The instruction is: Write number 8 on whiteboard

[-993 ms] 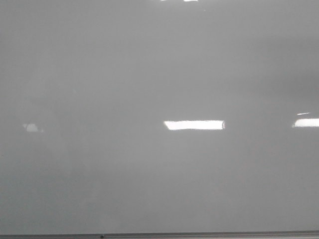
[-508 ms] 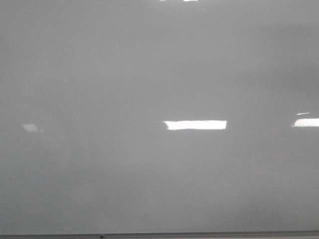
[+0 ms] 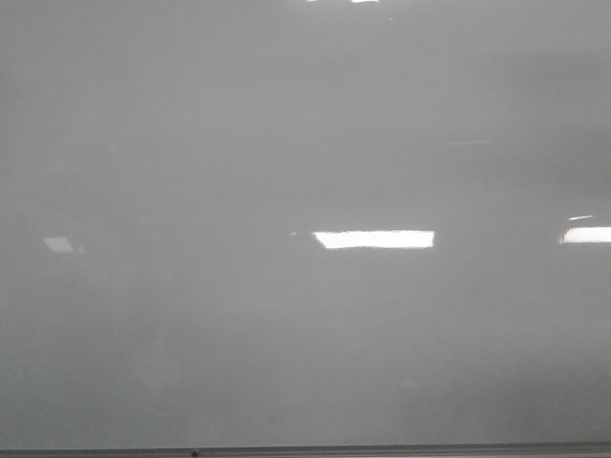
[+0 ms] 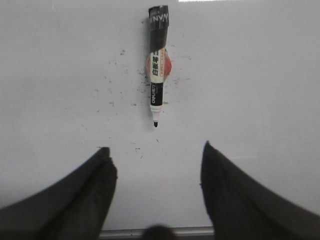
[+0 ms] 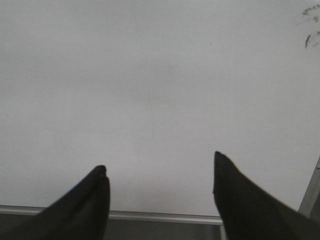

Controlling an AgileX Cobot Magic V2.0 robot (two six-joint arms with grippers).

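The whiteboard (image 3: 286, 143) fills the front view, glossy pale grey, with its thin frame edge along the bottom. No number 8 shows in any view. In the left wrist view a black-and-white marker (image 4: 157, 65) lies on the whiteboard (image 4: 60, 75), uncapped tip towards my left gripper (image 4: 156, 156). That gripper is open and empty, a short way from the tip. My right gripper (image 5: 159, 171) is open and empty over bare whiteboard (image 5: 150, 75) near its frame corner. Neither gripper shows in the front view.
Bright rectangular glare patches (image 3: 374, 239) sit on the board in the front view. Small black specks (image 4: 112, 82) are scattered round the marker, and a red-orange spot (image 4: 168, 66) lies under it. The frame edge (image 5: 160, 217) runs just behind my right fingers; faint smudges (image 5: 311, 30) mark the far corner.
The board itself looks the same. Only the glare shifts slightly: the left patch dims and the edge of the middle patch changes a little.
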